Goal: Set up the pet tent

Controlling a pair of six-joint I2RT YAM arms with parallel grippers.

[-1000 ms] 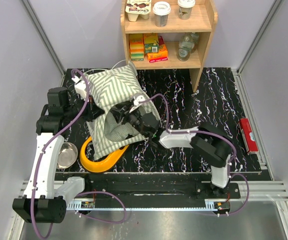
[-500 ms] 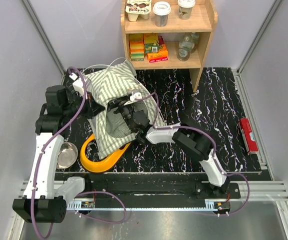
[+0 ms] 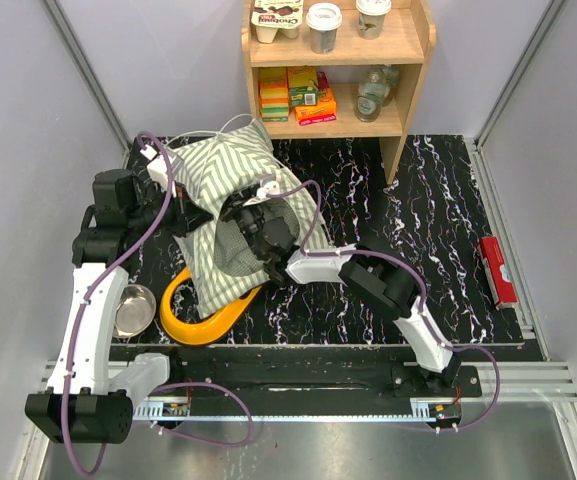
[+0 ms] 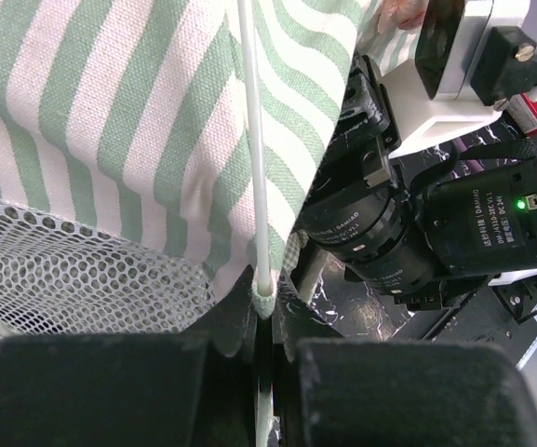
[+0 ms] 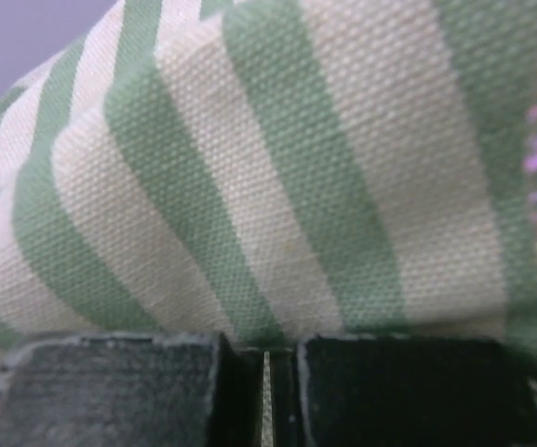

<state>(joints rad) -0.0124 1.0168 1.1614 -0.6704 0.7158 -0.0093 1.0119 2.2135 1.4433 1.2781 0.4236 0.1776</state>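
Overhead looks down; both wrist cameras hug pet tent.

Pale lilac walls are closing in a black desk veined with white. A wooden shelf unit is standing at its far edge, and even light is falling across everything.

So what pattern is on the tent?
The pet tent has green-and-white stripes, clearest in the right wrist view.
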